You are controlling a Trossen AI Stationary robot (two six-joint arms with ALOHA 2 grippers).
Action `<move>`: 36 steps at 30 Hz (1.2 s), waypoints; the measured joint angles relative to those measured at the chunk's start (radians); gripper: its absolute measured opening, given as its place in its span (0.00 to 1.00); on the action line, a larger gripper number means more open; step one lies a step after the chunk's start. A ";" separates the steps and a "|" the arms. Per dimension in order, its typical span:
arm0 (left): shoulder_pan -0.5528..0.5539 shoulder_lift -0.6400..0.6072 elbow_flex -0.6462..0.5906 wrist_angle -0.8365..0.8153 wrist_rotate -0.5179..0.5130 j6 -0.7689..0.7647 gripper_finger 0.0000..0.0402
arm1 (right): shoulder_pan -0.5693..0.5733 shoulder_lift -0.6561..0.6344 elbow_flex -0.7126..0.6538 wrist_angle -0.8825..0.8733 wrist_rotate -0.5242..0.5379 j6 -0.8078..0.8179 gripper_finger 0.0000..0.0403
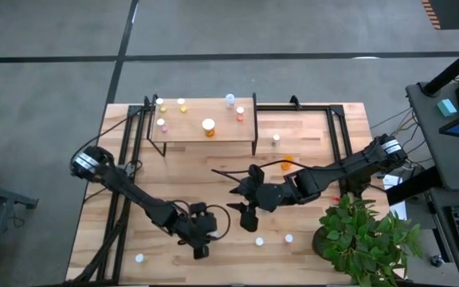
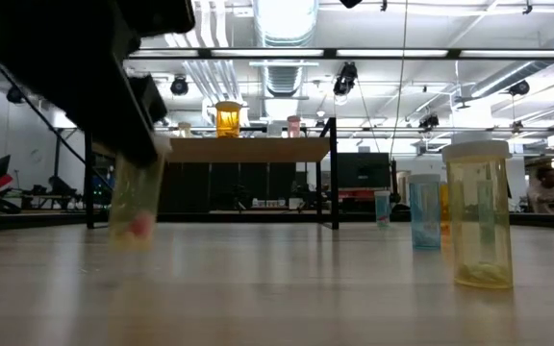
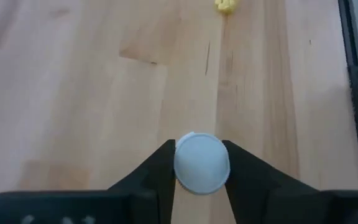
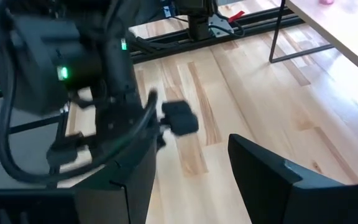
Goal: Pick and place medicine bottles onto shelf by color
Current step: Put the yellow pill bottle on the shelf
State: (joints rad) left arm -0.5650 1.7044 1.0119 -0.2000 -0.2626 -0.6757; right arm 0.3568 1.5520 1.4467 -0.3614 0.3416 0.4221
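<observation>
1. Your left pincer (image 3: 197,171) pinches a small clear cylindrical bottle with a white round cap (image 3: 202,163), pink contents low inside.
2. The bottle stands upright, long axis vertical, near the plank-patterned wooden table's (image 1: 213,171) front edge.
3. Your right pincer (image 4: 188,171) hangs spread at mid-table, empty.

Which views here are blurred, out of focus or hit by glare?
Low view: the left pincer and the bottle in it are smeared out of focus, and a ceiling light glares. Left wrist view: the white cap is slightly soft. High view: even light, small detail.
</observation>
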 joint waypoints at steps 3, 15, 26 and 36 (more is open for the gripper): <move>0.035 -0.089 0.004 -0.138 -0.026 0.002 0.27 | -0.002 0.000 0.000 0.000 0.001 -0.002 0.48; 0.453 -0.552 0.003 -0.538 -0.324 -0.030 0.27 | -0.001 0.000 0.000 0.004 0.025 0.003 0.48; 0.878 -0.591 0.028 -0.575 -0.194 0.007 0.28 | -0.001 0.000 0.000 0.005 0.026 0.005 0.48; 0.912 -0.503 0.053 -0.602 -0.191 0.003 0.28 | -0.002 0.000 0.000 0.004 0.026 0.005 0.48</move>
State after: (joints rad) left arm 0.3473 1.2016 1.0645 -0.8021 -0.4534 -0.6724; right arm 0.3550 1.5520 1.4471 -0.3573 0.3679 0.4269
